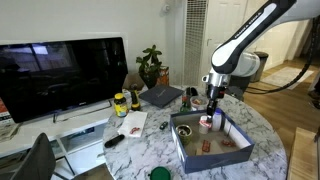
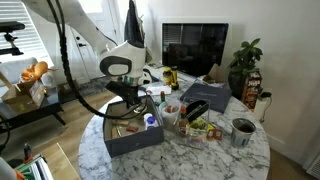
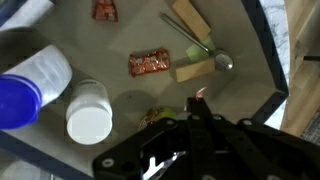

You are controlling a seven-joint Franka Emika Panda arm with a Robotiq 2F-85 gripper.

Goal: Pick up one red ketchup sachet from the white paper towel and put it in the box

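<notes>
Wrist view: my claw point(image 3: 200, 108) hangs over the box point(image 3: 240, 100), fingers drawn narrow, a red speck at the tip; I cannot tell whether it grips anything. Past the tip a red ketchup sachet point(image 3: 150, 64) lies flat on the box floor, near a white-capped bottle point(image 3: 90, 122). Well outside the box, the white paper towel point(image 1: 137, 117) lies on the table.

- A home living room: a big dark television point(image 1: 65, 75) sits on a low white stand point(image 1: 75, 118).
- A potted houseplant point(image 1: 151, 66) stands beside the round marble counter point(image 1: 135, 152).
</notes>
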